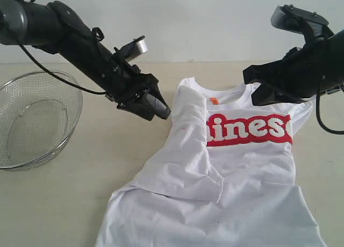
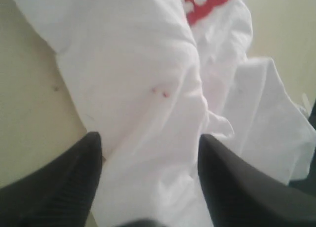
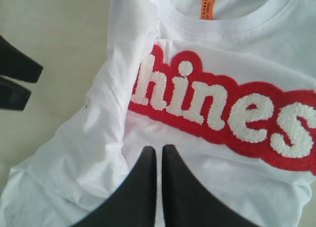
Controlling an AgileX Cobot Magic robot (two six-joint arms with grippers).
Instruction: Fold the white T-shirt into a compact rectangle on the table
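Note:
The white T-shirt (image 1: 242, 177) lies chest-up on the table (image 1: 64, 204), with its left side and sleeve folded inward over the start of the red lettering (image 1: 250, 129). The orange neck tag (image 1: 214, 101) shows at the collar. My left gripper (image 1: 163, 110) is just off the folded edge near the shoulder; in the left wrist view it (image 2: 148, 138) stands open over the cloth (image 2: 138, 64), with nothing pinched. My right gripper (image 3: 159, 150) is shut and empty, hovering above the shirt (image 3: 237, 177) just beside the lettering (image 3: 217, 103). In the exterior view its fingers are in sight.
A round wire-mesh basket (image 1: 37, 118) stands at the table's left side, beyond the left arm. The shirt's hem runs off the bottom of the exterior view. Bare tabletop (image 3: 49, 29) lies left of the shirt.

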